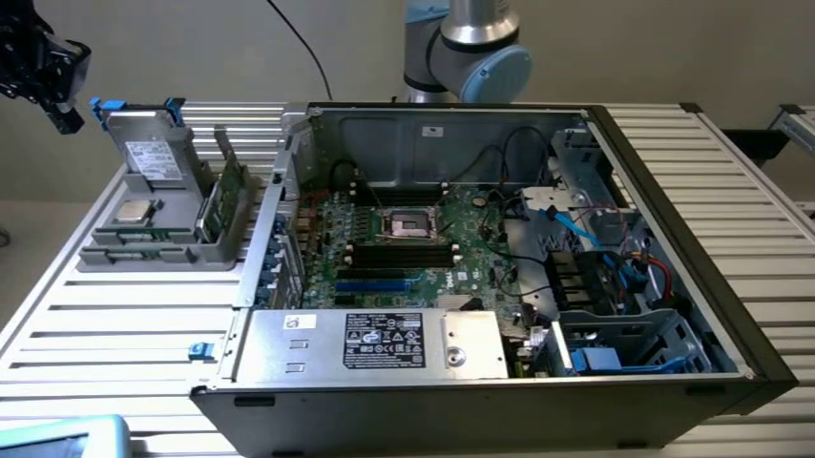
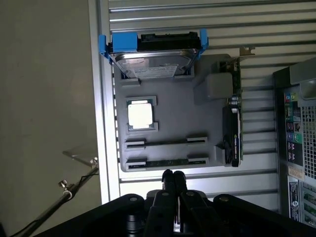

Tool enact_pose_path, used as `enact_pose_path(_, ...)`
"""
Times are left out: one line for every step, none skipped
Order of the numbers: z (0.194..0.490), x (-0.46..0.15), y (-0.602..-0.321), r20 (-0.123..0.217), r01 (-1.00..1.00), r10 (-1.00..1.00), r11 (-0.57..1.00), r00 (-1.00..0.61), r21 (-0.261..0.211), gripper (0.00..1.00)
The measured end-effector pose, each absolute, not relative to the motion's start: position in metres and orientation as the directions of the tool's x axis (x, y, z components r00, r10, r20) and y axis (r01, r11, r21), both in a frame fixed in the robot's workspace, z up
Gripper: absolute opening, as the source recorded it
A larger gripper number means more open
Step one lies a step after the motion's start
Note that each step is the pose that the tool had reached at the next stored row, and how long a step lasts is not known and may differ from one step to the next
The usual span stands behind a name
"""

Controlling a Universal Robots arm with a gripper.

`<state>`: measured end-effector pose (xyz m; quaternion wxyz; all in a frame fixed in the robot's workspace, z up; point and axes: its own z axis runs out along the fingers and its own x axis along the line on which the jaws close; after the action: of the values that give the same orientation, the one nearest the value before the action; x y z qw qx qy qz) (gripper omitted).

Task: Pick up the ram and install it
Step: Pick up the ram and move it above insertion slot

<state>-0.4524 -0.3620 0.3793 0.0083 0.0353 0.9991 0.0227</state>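
The ram (image 2: 167, 162) is a thin green stick lying on edge in the nearest slot of the grey parts holder (image 2: 173, 113). My gripper (image 2: 173, 174) hovers above that edge of the holder, shut, with its two fingers pressed together and nothing between them. In the exterior view the gripper (image 1: 61, 113) hangs high at the left, above the holder (image 1: 153, 250). The open computer case (image 1: 510, 382) lies at the centre, with the motherboard's black memory slots (image 1: 401, 254) just below the processor socket (image 1: 410, 222).
The holder also carries a drive in a blue bracket (image 2: 153, 54), a square silver processor chip (image 2: 140, 115) and a dark expansion card (image 2: 236, 128) standing on edge. A cable and clamp (image 2: 74, 182) hang off the slatted table's edge. The case's power supply (image 1: 382, 342) sits near its front.
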Motion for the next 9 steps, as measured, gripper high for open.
enact_pose_path(0.3793,-0.4524,-0.362,-0.015,0.07,0.071,0.996,-0.997,0.046,0.11)
enact_pose_path(0.3793,-0.4524,-0.362,-0.015,0.07,0.071,0.996,-0.997,0.046,0.11)
enact_pose_path(0.3794,-0.4524,-0.362,-0.015,0.07,0.071,0.996,-0.997,0.046,0.11)
enact_pose_path(0.3793,-0.4524,-0.362,-0.015,0.07,0.071,0.996,-0.997,0.046,0.11)
enact_pose_path(0.3793,-0.4524,-0.362,-0.015,0.07,0.071,0.996,-0.997,0.046,0.11)
enact_pose_path(0.3794,-0.4524,-0.362,-0.015,0.07,0.071,0.996,-0.997,0.046,0.11)
enact_pose_path(0.3794,-0.4524,-0.3619,-0.015,0.07,0.071,0.996,-0.997,0.046,0.11)
enact_pose_path(0.3794,-0.4524,-0.3619,-0.015,0.067,0.068,0.997,-0.998,0.046,0.11)
enact_pose_path(0.3794,-0.4525,-0.3619,-0.015,0.051,0.051,0.998,-0.999,0.046,0.11)
